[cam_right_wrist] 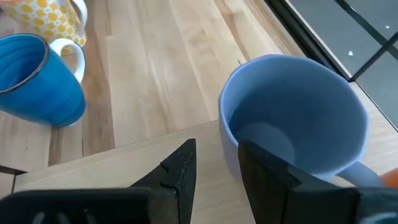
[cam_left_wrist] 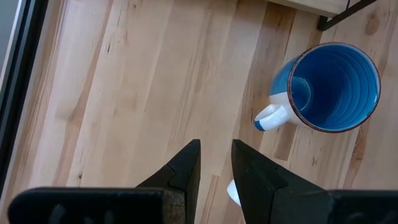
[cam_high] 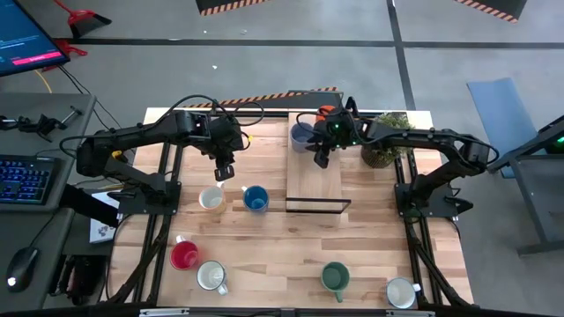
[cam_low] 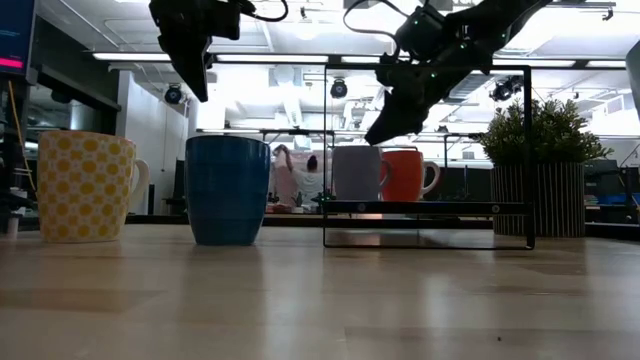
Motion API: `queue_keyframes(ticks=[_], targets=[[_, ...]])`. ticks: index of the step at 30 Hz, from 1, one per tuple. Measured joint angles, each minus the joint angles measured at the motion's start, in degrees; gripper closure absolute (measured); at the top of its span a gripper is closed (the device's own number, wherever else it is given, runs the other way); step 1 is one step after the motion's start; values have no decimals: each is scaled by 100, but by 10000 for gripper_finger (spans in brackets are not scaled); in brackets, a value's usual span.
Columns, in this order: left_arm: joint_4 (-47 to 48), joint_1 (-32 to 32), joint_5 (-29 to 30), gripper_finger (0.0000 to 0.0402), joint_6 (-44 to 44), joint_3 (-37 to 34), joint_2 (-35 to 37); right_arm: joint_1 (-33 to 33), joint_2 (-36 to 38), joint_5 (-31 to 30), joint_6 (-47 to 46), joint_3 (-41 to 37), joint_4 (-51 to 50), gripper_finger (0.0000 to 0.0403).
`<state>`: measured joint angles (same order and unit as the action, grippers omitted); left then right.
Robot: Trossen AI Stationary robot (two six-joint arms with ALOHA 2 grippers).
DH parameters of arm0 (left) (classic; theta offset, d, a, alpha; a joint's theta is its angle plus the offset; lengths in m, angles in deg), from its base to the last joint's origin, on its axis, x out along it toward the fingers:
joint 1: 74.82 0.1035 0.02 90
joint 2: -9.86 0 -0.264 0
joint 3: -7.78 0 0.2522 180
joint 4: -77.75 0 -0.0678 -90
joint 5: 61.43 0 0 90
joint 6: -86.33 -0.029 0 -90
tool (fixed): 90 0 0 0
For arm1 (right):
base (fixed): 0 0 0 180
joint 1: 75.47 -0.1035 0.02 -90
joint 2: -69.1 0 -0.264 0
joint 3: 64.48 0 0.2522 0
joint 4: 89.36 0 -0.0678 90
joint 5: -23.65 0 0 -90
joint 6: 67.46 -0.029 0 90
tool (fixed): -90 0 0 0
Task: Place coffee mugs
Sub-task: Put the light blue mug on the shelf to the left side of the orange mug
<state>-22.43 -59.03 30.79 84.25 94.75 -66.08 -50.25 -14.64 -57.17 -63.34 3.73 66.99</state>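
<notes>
My left gripper [cam_high: 225, 167] hangs in the air over the table, its fingers a narrow gap apart [cam_left_wrist: 216, 168], holding nothing. The yellow-dotted cream mug [cam_high: 211, 198] and the dark blue mug [cam_high: 256, 198] stand upright on the table just nearside of it. My right gripper [cam_high: 322, 157] hovers open [cam_right_wrist: 217, 165] over the wooden shelf [cam_high: 317, 180], beside the light blue mug [cam_right_wrist: 292, 112]. That mug and the orange mug [cam_high: 326, 113] stand on the shelf's far end. The low view shows both grippers [cam_low: 195, 75] [cam_low: 385, 125] raised above the mugs.
A red mug [cam_high: 185, 255], a white mug [cam_high: 211, 276], a green mug [cam_high: 335, 277] and another white mug [cam_high: 401, 292] stand near the table's near edge. A potted plant [cam_high: 383, 141] sits right of the shelf. The shelf's black wire frame [cam_low: 430, 205] rims its near end.
</notes>
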Motion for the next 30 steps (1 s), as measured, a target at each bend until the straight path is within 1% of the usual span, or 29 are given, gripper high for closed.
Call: queue_keyframes(ticks=[3, 7, 10, 15, 18, 20, 26, 30], targets=[[0, 0, 0, 321, 0, 0, 0, 28, 0, 142, 0, 0, 22, 289], [0, 0, 0, 321, 0, 0, 0, -24, 0, 791, -2, 0, 160, 289], [-2, 0, 0, 321, -2, 0, 0, -169, 0, 975, 53, 0, 232, 289], [-2, 0, 0, 321, -2, 0, 0, -402, -112, 1011, 83, 0, 438, 289], [-24, 0, 0, 321, -2, 0, -1, -517, -386, 1082, 84, 0, 869, 289], [-35, 0, 0, 321, -2, 0, -2, -576, -617, 1089, 69, 60, 982, 289], [-37, 0, 0, 321, -2, 0, -2, -611, -1195, 1073, 251, 534, 741, 289], [-37, 0, 0, 321, -3, 0, -2, -519, -1283, 925, 326, 715, 367, 289]])
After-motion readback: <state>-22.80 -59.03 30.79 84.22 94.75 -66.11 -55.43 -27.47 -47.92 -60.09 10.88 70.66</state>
